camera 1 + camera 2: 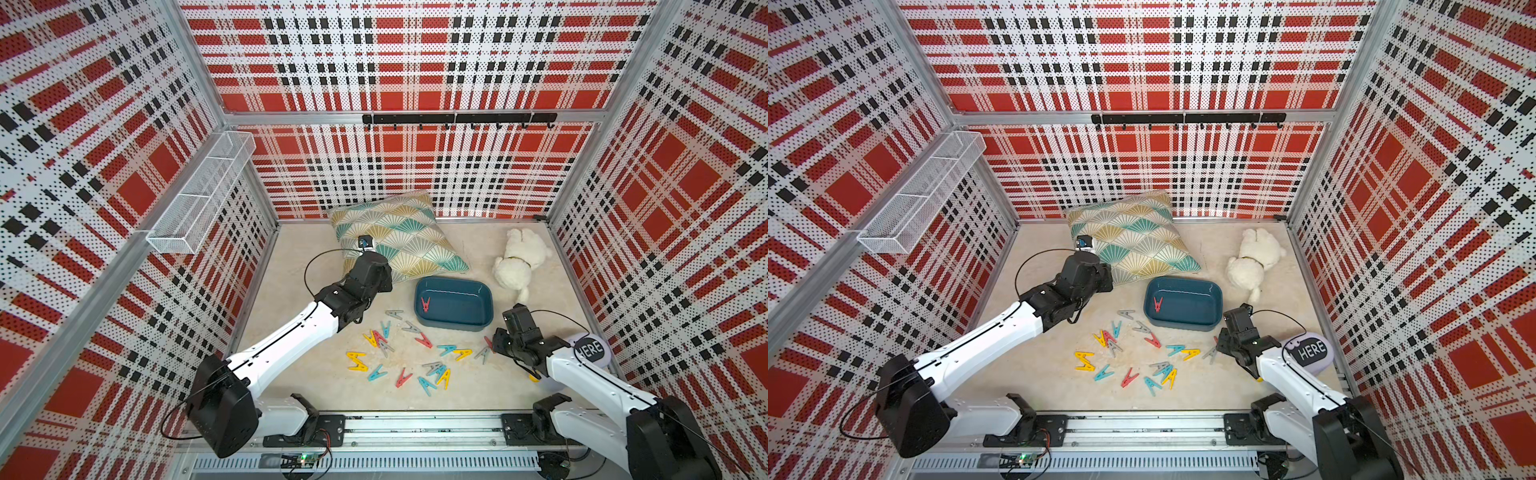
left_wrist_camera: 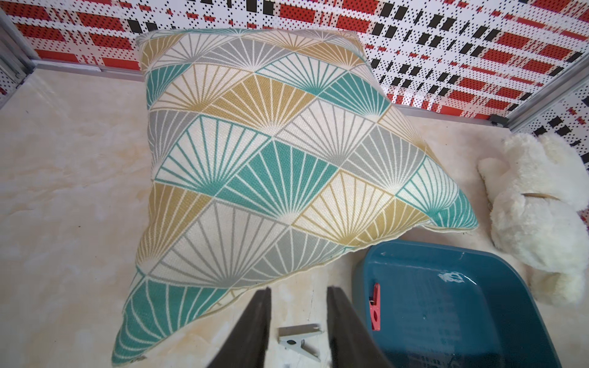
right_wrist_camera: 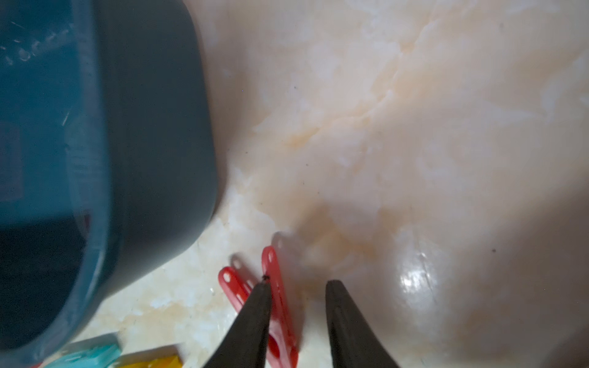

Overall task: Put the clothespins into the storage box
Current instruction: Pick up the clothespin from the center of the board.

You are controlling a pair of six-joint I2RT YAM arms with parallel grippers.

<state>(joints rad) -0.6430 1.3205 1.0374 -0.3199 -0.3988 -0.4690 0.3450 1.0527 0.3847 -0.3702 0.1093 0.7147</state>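
Observation:
The dark teal storage box stands on the marble floor with one red clothespin inside at its left end. Several red, yellow, teal and grey clothespins lie scattered in front of it. My left gripper is open, hovering left of the box above a grey clothespin that lies on the floor. My right gripper is low beside the box's front right corner. Its jaws stand apart, and a red clothespin lies on the floor against one finger.
A fan-patterned pillow leans behind the box and the left wrist. A white plush toy lies at the back right. A purple "HERE" sign sits by the right arm. A white wire basket hangs on the left wall.

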